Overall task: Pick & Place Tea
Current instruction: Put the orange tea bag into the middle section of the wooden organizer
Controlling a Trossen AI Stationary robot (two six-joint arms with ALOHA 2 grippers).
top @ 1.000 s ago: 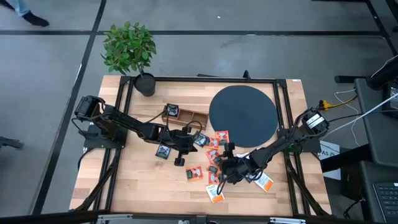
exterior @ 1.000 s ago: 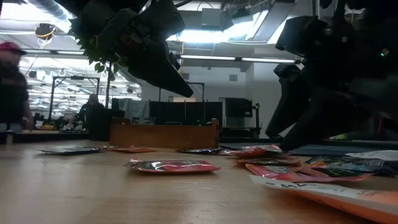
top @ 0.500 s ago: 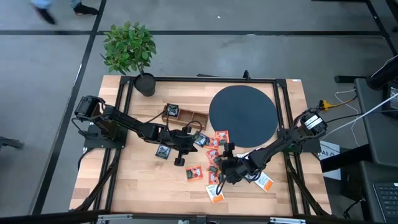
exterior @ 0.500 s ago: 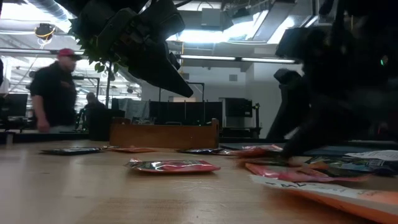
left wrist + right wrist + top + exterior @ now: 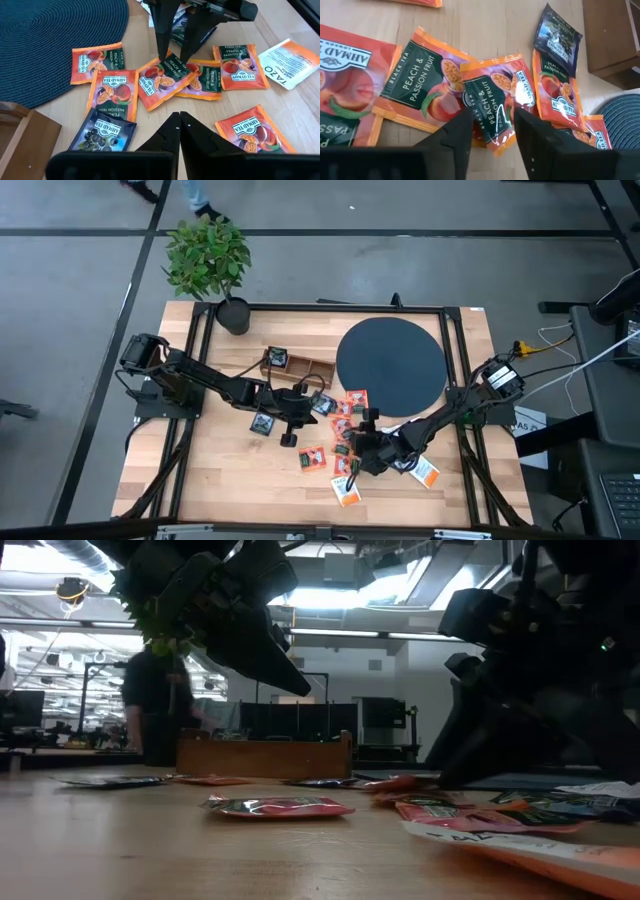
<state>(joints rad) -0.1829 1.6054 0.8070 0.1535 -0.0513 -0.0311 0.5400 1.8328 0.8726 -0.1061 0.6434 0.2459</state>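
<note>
Right gripper (image 5: 490,131) narrowed, astride tilted sachet (image 5: 496,97)

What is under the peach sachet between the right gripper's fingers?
The peach sachet overlaps another peach and passion fruit sachet on one side and a third on the other. What lies under its middle is covered. The right gripper straddles its edge.
</note>
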